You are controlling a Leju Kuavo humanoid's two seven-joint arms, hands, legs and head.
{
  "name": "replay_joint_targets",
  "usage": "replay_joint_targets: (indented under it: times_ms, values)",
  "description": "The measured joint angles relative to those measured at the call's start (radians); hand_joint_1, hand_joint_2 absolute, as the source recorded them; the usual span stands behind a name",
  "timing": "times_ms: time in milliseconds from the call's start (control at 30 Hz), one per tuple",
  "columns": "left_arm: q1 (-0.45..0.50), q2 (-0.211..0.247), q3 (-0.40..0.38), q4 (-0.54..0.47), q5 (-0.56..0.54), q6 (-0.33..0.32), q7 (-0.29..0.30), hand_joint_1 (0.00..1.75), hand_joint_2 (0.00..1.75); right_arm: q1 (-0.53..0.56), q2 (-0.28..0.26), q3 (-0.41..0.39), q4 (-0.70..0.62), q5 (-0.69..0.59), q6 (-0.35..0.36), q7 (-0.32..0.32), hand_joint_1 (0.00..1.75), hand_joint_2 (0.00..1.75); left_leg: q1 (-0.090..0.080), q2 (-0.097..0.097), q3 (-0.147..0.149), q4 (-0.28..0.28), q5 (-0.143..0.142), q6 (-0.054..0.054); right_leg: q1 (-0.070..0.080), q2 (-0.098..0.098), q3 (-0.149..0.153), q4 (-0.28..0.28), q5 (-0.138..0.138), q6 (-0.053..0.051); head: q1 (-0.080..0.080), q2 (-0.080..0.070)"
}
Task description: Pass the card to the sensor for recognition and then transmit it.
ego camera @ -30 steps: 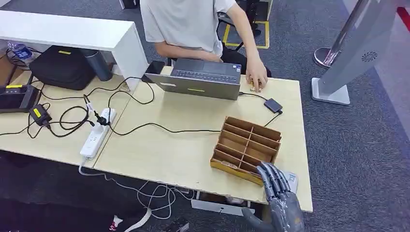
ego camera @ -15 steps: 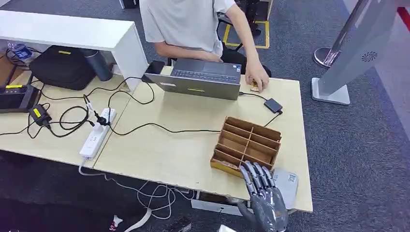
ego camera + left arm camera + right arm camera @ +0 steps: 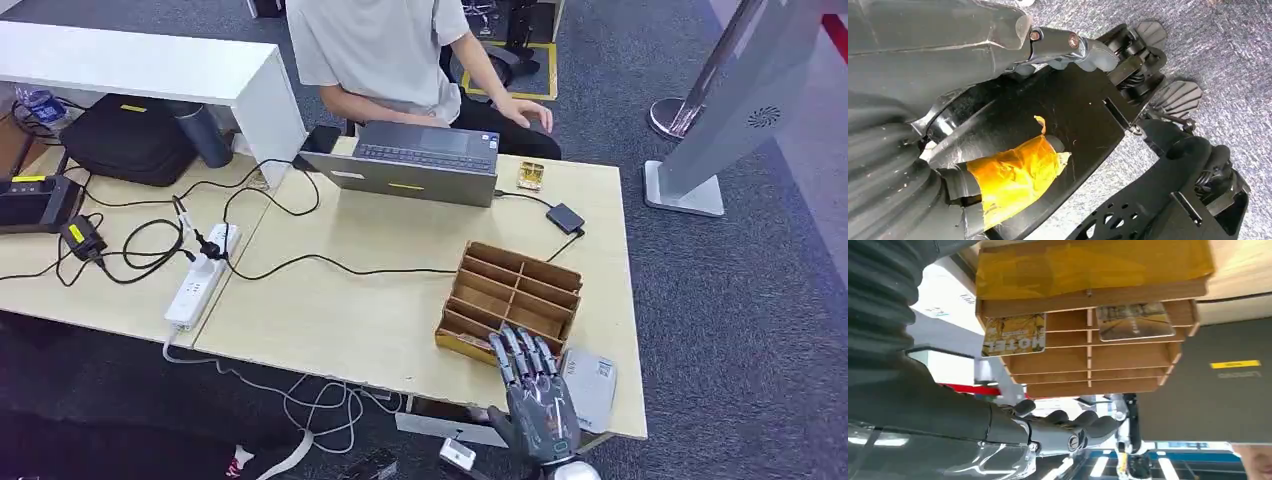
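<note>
Two hotel cards [image 3: 1014, 334] I see standing in the wooden organiser's [image 3: 512, 296] near slots, long edges level, my right hand [image 3: 532, 392] empty, fingers spread, over its front, pale desk [image 3: 350, 310], grey carpet [image 3: 740, 320].

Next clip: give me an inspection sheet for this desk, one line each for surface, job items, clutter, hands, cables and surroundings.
Surface: light wooden table, mostly bare at the front.
Job items: wooden divided box near the front right edge; two cards stand in its slots, one marked HOTEL, another beside it. A grey flat device lies right of the box.
Clutter: laptop, a small card and a small black device behind the box.
Hands: right hand held over the box's near edge, fingers extended, holding nothing; left hand hangs over the floor.
Cables: power strip with black leads across the table.
Surroundings: a person sits behind the laptop; grey carpet.
</note>
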Motion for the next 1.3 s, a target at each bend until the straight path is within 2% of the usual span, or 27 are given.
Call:
replay_joint_targets:
  times_ms: [267,700,1000,1300]
  values:
    - [0.001,0.001,-0.017,0.0,0.012,-0.001,0.0,0.0,1.75,0.004,0.011,-0.06,0.003,0.032,0.015,0.037,0.0,1.75,0.0,0.0,0.0,0.0,0.0,0.0,0.0,0.0,0.0,0.0,0.0,0.0,0.0,0.0]
    - [0.002,0.003,-0.042,0.0,0.018,-0.001,-0.003,0.0,1.75,0.028,0.011,-0.149,-0.037,0.034,0.03,0.028,0.0,1.75,0.0,0.0,0.0,0.0,0.0,0.0,0.0,0.0,0.0,0.0,0.0,0.0,0.0,0.0]
    - [0.002,0.003,-0.048,0.0,0.02,-0.001,-0.003,0.0,1.75,0.035,0.037,-0.154,-0.038,0.035,0.059,-0.005,0.0,1.75,0.0,0.0,0.0,0.0,0.0,0.0,0.0,0.0,0.0,0.0,0.0,0.0,0.0,0.0]
    - [0.002,0.002,-0.049,0.0,0.02,-0.001,-0.002,0.0,1.75,0.035,0.058,-0.154,-0.027,0.035,0.066,-0.007,0.0,1.75,0.0,0.0,0.0,0.0,0.0,0.0,0.0,0.0,0.0,0.0,0.0,0.0,0.0,0.0]
